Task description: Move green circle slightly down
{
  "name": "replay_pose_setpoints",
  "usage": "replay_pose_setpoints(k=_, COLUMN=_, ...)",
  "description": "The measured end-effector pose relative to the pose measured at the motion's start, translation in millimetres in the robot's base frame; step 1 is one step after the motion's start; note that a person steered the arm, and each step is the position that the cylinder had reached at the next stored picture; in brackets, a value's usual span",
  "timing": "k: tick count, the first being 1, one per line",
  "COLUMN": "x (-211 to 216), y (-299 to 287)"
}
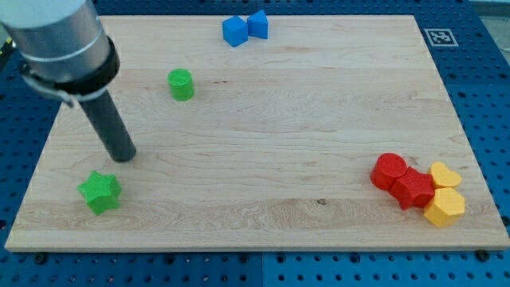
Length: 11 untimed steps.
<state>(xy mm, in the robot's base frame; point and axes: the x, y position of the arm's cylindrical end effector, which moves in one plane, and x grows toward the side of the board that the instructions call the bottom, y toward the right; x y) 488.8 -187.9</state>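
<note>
green circle [181,84] sits untouched far left, my tip [123,155] (plain rod, no pincer to open or close) is nearer than it, so the push isn't started.

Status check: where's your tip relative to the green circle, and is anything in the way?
My tip sits below-left of the green circle, not touching. Green star just under my tip. No block directly below the circle.
</note>
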Motion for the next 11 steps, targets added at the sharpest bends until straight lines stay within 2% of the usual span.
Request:
replay_pose_setpoints(k=3, x=-158.7, y=-25.4)
replay_pose_setpoints(k=4, x=-175.5, y=-23.0)
replay_pose_setpoints(k=6, x=-175.3, y=43.5)
replay_pose_setpoints(k=7, x=-160.8, y=58.4)
replay_pose_setpoints(k=11, x=-47.9, y=86.5)
